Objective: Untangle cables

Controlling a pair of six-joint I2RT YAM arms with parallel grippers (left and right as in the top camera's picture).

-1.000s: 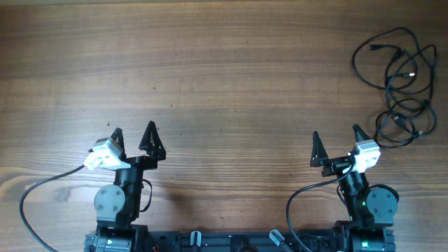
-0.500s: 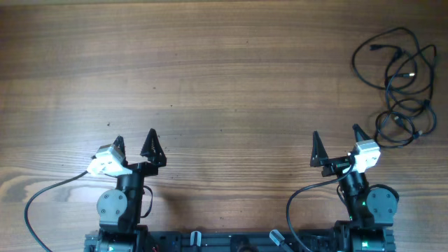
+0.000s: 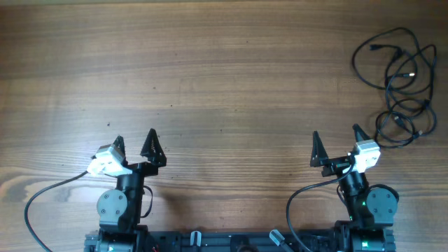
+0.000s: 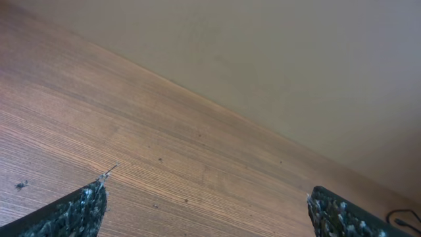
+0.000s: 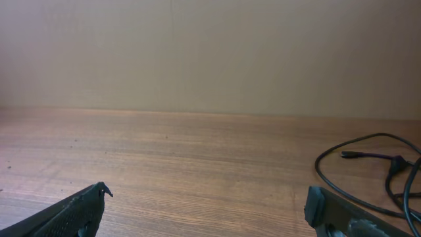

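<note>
The cables (image 3: 399, 85) are thin black cords lying in a tangled pile of loops at the far right of the wooden table. Part of the pile shows in the right wrist view (image 5: 368, 164), ahead and to the right of the fingers. A small bit shows at the lower right edge of the left wrist view (image 4: 402, 215). My left gripper (image 3: 134, 142) is open and empty at the front left, far from the cables. My right gripper (image 3: 336, 142) is open and empty at the front right, short of the pile.
The wooden table (image 3: 224, 84) fills the overhead view. The arm bases and their thicker black wires (image 3: 42, 192) sit along the front edge. A plain beige wall (image 5: 210, 52) stands beyond the table's far edge.
The left gripper has shifted slightly back toward the front edge and turned a little. The right arm and the cables have not moved.
</note>
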